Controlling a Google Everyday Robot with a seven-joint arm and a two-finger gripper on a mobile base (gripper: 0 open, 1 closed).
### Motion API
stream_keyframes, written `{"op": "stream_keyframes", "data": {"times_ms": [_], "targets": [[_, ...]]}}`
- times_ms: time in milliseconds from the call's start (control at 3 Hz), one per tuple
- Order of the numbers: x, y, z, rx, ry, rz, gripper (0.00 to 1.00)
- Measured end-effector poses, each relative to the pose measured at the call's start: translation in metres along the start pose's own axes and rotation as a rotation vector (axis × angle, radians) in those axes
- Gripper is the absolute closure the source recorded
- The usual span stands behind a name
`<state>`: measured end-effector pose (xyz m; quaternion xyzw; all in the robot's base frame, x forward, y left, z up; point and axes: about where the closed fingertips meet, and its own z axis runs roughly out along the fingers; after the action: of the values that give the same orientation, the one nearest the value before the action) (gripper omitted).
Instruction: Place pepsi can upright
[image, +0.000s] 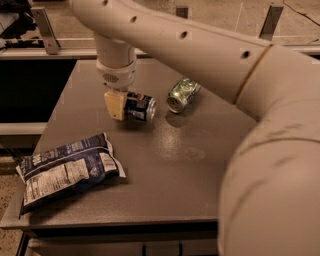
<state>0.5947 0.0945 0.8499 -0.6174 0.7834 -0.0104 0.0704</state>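
Dark blue aluminium pepsi can (138, 106), red-white logo: left end hidden behind cream gripper (118, 106); contact with grey worktop (190, 165) unclear. Long axis horizontal, silver end facing right toward green-silver can (181, 94) lying near. Jaws narrow, holding pepsi can; far jaw hidden. Dark blue snack bag (65, 170) front-left, well apart.

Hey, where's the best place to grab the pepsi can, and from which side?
Probably across its curved body, coming from above: the pepsi can lies on its side, silver end toward the green can. The gripper is at its other end.
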Motion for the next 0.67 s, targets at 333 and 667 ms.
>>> {"op": "stream_keyframes", "data": {"times_ms": [333,667], "targets": [[0.042,0.007,-0.071,0.001,-0.212,-0.055,1.0],[0.081,0.005,-0.111,-0.022,-0.401,-0.092,1.0]]}}
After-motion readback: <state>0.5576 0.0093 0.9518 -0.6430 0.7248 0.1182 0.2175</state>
